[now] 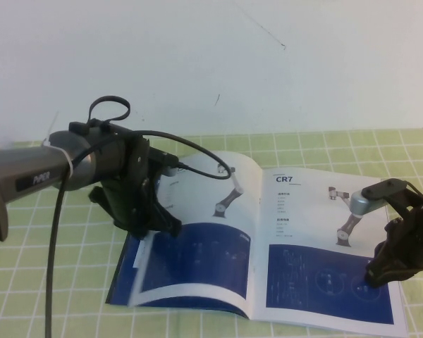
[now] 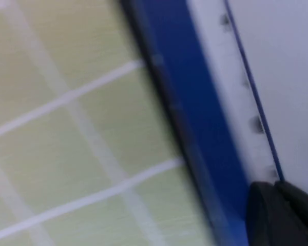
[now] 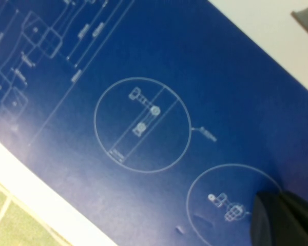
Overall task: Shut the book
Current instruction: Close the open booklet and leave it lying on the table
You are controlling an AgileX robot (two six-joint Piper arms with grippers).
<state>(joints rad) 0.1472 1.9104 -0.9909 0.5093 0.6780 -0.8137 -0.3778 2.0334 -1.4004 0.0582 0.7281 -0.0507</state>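
The open CR7 booklet (image 1: pixel 296 211) is lying flat on the checked cloth (image 1: pixel 28 282). The left gripper (image 1: pixel 155 229) is sitting at its nine-o'clock edge and the right gripper (image 1: pixel 376 278) is pressing at four o'clock. I cannot tell either one's grip. The left cover probably needs catching from underneath and swinging towards three o'clock.

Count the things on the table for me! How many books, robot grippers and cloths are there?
Books: 1, the open book
Grippers: 2, the left gripper at the book's left edge and the right gripper down on its right page
Cloths: 1, the green checked cloth
Total: 4
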